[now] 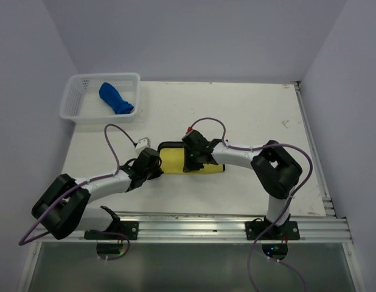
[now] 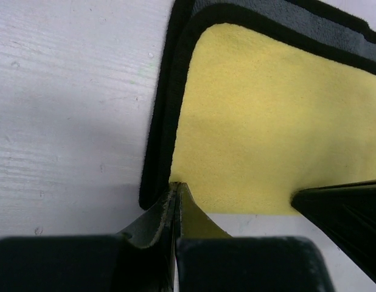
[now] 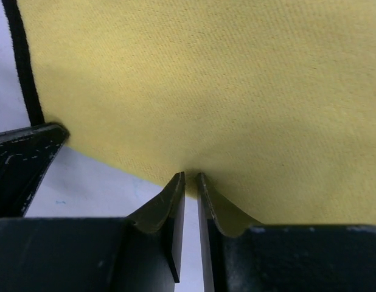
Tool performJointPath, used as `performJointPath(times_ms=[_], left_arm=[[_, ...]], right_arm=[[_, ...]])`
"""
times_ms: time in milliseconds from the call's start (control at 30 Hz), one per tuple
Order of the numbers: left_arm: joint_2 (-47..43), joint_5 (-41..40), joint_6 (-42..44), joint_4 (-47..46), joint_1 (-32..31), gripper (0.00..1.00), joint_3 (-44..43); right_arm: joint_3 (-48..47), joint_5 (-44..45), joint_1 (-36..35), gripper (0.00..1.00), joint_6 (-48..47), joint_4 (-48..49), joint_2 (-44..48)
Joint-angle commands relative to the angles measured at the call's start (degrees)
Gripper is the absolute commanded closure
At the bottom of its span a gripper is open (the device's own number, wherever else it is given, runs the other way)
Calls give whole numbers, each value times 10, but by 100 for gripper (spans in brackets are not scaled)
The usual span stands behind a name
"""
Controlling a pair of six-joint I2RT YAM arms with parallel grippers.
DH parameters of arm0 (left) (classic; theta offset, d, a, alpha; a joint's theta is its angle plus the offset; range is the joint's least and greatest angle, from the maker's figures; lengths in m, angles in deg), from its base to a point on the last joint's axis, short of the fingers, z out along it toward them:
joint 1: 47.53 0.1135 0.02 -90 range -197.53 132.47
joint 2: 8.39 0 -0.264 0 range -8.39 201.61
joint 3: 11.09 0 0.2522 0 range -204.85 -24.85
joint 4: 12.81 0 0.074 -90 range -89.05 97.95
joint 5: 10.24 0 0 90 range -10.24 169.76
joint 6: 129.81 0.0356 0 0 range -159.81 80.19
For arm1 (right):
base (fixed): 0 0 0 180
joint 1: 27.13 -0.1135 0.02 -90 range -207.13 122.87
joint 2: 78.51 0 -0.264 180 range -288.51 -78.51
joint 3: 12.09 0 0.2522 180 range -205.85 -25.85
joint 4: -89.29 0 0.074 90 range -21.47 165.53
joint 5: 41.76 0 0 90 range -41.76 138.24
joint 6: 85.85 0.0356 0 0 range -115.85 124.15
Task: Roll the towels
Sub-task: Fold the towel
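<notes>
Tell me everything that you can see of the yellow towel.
The yellow towel is soft cloth, bright yellow with black edging, and a grey backing shows along one turned-over edge. It lies on the white table between the two arms. The left tool and the right tool each pinch an edge of it.

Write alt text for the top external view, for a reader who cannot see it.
Two robot arms reach inward over a white table, the left gripper and right gripper both down at a yellow towel with dark edging near its middle. A blue towel lies in a white mesh basket at the far left corner.
</notes>
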State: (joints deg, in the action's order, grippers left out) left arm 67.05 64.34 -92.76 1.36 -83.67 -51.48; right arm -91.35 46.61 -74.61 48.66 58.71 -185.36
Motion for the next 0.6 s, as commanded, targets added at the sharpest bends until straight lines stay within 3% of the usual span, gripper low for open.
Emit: performJointPath(times_ms=[0, 333, 567], left_arm=[[13, -25, -3, 14, -2, 100, 8], [43, -25, -2, 12, -2, 100, 4], [77, -26, 1, 15, -2, 100, -9]], right_arm=[[17, 23, 12, 80, -7, -14, 38], [47, 26, 47, 76, -25, -22, 65], [92, 19, 109, 75, -50, -33, 123]])
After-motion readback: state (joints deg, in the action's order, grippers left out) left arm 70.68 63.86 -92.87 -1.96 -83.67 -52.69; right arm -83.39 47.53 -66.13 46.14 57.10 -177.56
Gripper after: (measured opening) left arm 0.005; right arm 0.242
